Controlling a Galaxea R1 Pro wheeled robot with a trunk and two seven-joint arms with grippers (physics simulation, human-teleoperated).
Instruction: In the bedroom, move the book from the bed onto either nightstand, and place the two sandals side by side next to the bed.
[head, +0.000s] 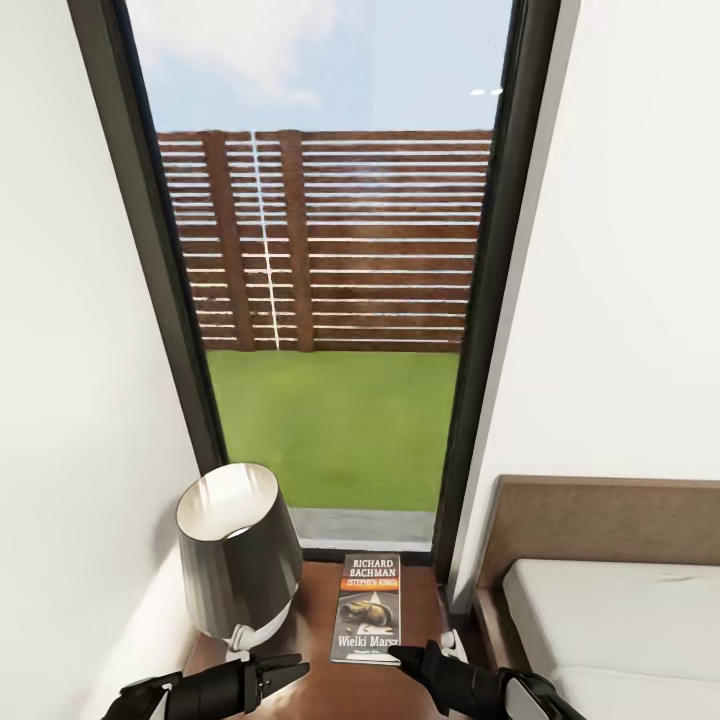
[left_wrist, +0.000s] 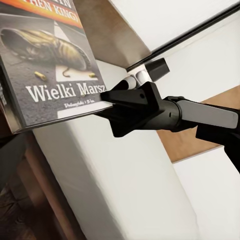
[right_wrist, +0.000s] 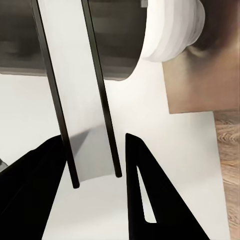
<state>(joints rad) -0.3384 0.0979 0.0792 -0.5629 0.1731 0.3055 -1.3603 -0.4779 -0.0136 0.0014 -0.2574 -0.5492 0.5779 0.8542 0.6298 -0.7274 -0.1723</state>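
Two end effectors poke in at the bottom of the head view, both low over the front of the nightstand (head: 315, 610). The book (head: 368, 608) is held flat above the nightstand top by the right end effector, cover up, with the "RICHARD BACHMAN" end toward the window (head: 330, 260) and the "Wielki Marsz" end at the front edge. It is just beside the lamp (head: 238, 555), which takes up the nightstand's left side, dark shade over a white base.

Right end effector (head: 412, 655) comes in from the bed side and its dark fingertips sit right at the book's front right corner. From the left wrist view you get a nicer look: the right end effector (left_wrist: 112, 100) has its black fingers at the bottom edge of the book (left_wrist: 47, 55), one above the cover edge and one below, so it looks pinched onto that corner. In the right wrist view its fingers (right_wrist: 142, 190) are spread a little with the book's thin edge between them, and the lamp's white base (right_wrist: 175, 30) is beyond.

Left end effector (head: 290, 668) is in front of the lamp, a bit apart from the book, fingers parted and nothing between them.

Bed (head: 610, 600) is off to the right, brown headboard and bare white mattress, with the nightstand tucked between it and the left wall.
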